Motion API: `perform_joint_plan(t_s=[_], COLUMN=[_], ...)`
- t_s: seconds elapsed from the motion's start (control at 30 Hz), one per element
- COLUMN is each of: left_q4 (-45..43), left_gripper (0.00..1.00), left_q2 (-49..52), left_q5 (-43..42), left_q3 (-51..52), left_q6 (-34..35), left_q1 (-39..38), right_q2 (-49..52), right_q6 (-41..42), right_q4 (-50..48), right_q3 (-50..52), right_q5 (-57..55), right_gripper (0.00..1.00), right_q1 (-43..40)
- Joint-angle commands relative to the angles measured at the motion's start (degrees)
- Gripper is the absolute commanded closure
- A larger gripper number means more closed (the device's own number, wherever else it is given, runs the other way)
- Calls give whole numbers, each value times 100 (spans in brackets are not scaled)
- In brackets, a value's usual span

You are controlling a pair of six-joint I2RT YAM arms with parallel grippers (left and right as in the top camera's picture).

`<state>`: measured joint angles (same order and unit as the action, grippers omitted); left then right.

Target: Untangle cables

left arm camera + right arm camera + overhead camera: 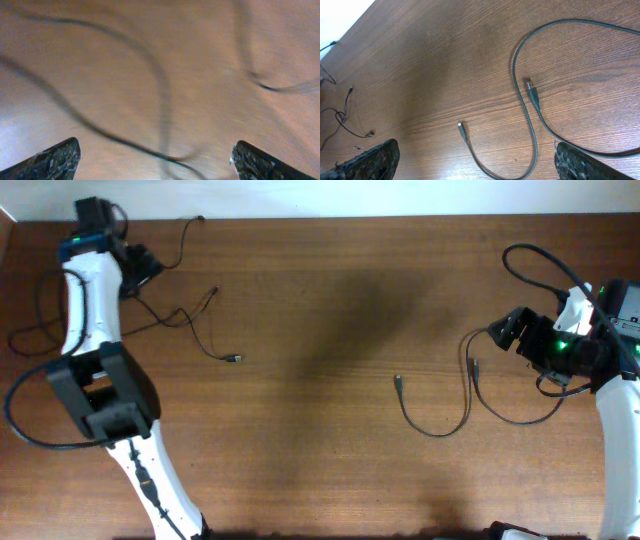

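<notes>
Both released: left gripper (156,145) over crossed cables (190,318) near table (320,300) far-left corner, right gripper (476,145) above loose cable (533,95) near right edge; pinch one strand, draw apart slowly.

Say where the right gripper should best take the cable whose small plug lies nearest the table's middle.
Probably just behind that small plug, from straight above, right gripper open across the cord: this end of the cable lies flat on the table, well clear of the neighbouring cable.
</notes>
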<state>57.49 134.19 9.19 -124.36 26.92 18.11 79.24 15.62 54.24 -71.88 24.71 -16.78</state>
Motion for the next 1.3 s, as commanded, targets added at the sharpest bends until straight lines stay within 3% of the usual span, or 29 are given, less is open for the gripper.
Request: perform_joint_plan(t_s=[0.0,0.07,0.13,0.17,0.2,0.23,0.33,0.4,0.43,0.47,0.5,1.0,1.13,1.27], left_q4=[155,146,50,35,17,-9,-210,-348,-376,-415,-476,-955,-1342,-1770], left_gripper=[0,16,45,69,80,87,95,96,88,87,99,100,100,100], left_q2=[87,94,103,103,114,125,245,426,525,654,802,1453,1803,1956], left_q5=[518,518,520,520,518,518,518,501,505,507,520,476,-236,-699], left_q3=[74,227,337,354,361,361,363,363,363,363,363,363,363,363], left_q6=[629,632,629,627,627,627,509,334,315,315,297,140,-544,-774], left_q1=[743,1110,1508,1617,1720,1805,2002,2079,2096,2107,2111,2116,2116,2116], right_q2=[0,0,0,0,0,0,0,0,0,0,0,0,0,0], right_q6=[-61,-61,-61,-61,-61,-61,-61,-61,-61,-61,-61,-61,-61,-61], right_q4=[0,0,0,0,0,0,0,0,0,0,0,0,0,0], right_q3=[-28,-28,-28,-28,-28,-28,-28,-28,-28,-28,-28,-28,-28,-28], right_q5=[-57,-57,-57,-57,-57,-57,-57,-57,-57,-57,-57,-57,-57,-57], right_gripper=[2,2,2,2,2,2,2,2,2,2,2,2,2,2], right_q1=[31,31,31,31,31,31,31,31,31,31,31,31,31,31])
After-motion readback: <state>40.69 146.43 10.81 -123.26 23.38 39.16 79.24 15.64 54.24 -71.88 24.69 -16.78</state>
